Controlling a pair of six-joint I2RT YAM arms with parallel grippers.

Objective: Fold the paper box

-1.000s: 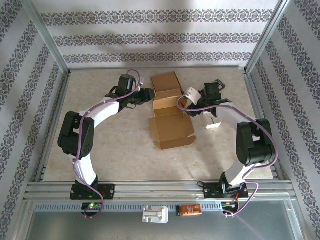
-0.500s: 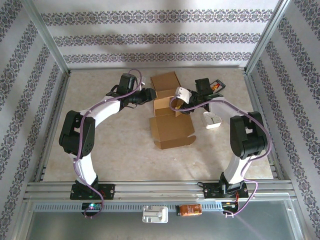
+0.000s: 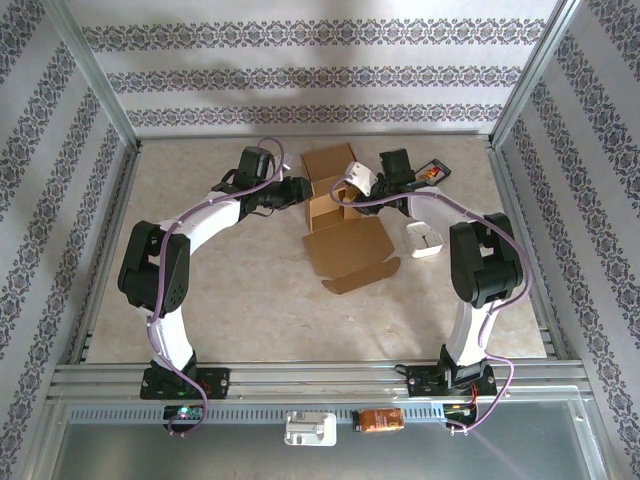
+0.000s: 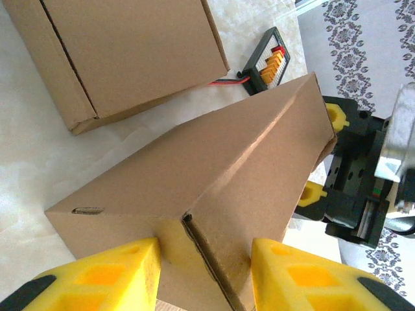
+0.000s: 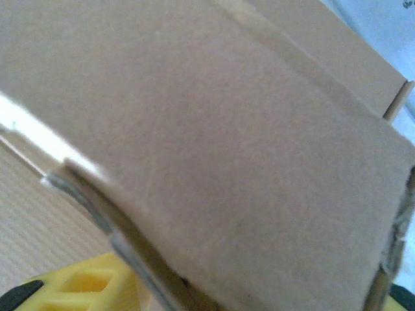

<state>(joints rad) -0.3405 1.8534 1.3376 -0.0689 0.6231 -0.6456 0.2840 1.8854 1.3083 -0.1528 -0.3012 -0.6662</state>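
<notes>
The brown paper box (image 3: pixel 330 205) sits mid-table with its open lid flap (image 3: pixel 352 255) lying flat toward me. My left gripper (image 3: pixel 304 190) is shut on the box's left end; in the left wrist view its yellow fingers (image 4: pixel 104 275) press both sides of that cardboard wall (image 4: pixel 207 194). My right gripper (image 3: pixel 347 190) is at the box's right end. In the left wrist view its fingers straddle the far wall (image 4: pixel 322 155). Cardboard (image 5: pixel 214 142) covers the right wrist view, with one yellow finger (image 5: pixel 84 288) at the bottom left, so how tightly these jaws close is hidden.
A second, closed cardboard box (image 3: pixel 330 160) lies just behind the one I hold. A black device with orange parts (image 3: pixel 430 172) sits at the back right. A white object (image 3: pixel 422 240) rests right of the lid flap. Metal frame rails border the table.
The right arm swung left and back to the box's right end, its jaws narrowing. The box and its lid flap turned slightly. The left arm stayed put.
</notes>
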